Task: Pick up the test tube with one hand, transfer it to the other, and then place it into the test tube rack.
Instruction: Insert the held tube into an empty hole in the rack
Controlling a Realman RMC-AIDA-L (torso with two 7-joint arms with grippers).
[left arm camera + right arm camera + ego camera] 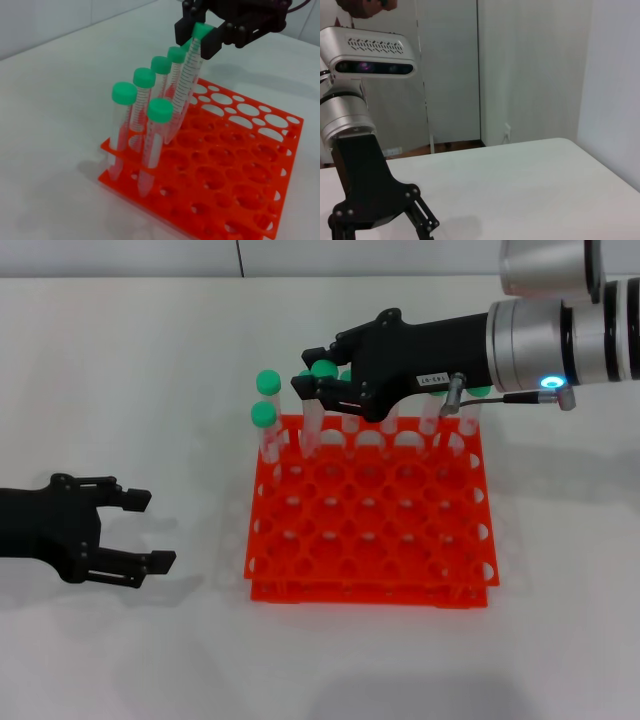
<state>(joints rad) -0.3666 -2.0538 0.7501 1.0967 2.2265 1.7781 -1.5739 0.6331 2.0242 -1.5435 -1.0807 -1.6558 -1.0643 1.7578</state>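
My right gripper (318, 388), black with a white label and a blue wrist light, is over the back left of the orange test tube rack (370, 540). It is shut on the top of a green-capped test tube (314, 415). In the left wrist view the right gripper (198, 37) grips the tube (186, 82) at its cap. The tube is tilted and its lower end is just above the rack. My left gripper (150, 530) is open and empty, low over the table to the left of the rack.
Several other green-capped tubes (264, 418) stand in the rack's back row and left corner; they also show in the left wrist view (123, 95). Most rack holes are free. The right wrist view shows the left arm (370, 195) over the white table (520, 190).
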